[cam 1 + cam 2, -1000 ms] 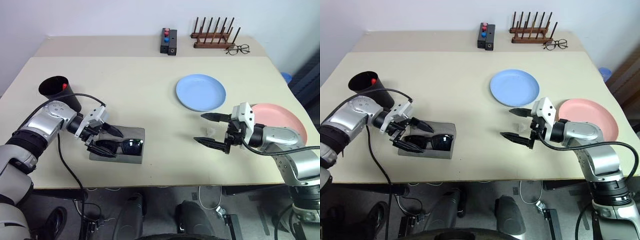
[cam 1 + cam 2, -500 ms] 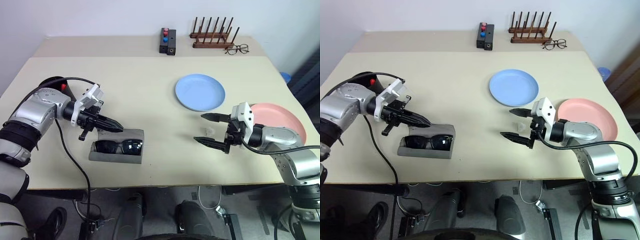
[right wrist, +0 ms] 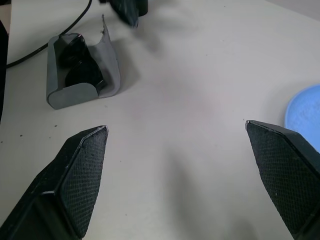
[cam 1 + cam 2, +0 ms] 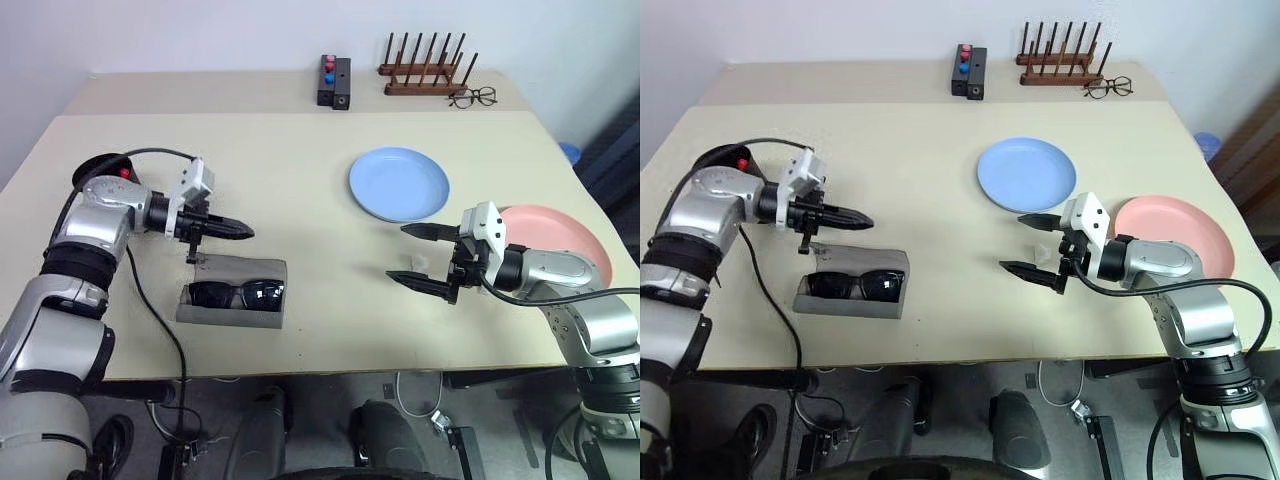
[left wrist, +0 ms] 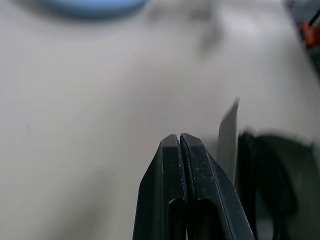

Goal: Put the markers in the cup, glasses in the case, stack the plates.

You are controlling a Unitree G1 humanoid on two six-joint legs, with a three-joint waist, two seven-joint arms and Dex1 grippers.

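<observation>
Flat grey rectangular glasses case (image 4: pixel 232 305) lying open with black-framed sunglasses (image 4: pixel 237 294) inside, left gripper (image 4: pixel 243 231) pinched together above the case's far edge, tall black tapered cup (image 4: pixel 108 171) beyond the case holding a red-capped marker (image 4: pixel 125 172), right gripper (image 4: pixel 412 254) spread wide, empty, right of the case, near the light blue round plate (image 4: pixel 399 184) and salmon pink plate (image 4: pixel 555 239).

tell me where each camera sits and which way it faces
Eye views: on the head, looking forward and down at the table; both arms show, left tool shut, right tool open.
Left wrist view: on the left wrist, along its shut fingers over the case.
Right wrist view: on the right wrist, between its open fingers.
Shared: both wrist views catch the case and the blue plate.
</observation>
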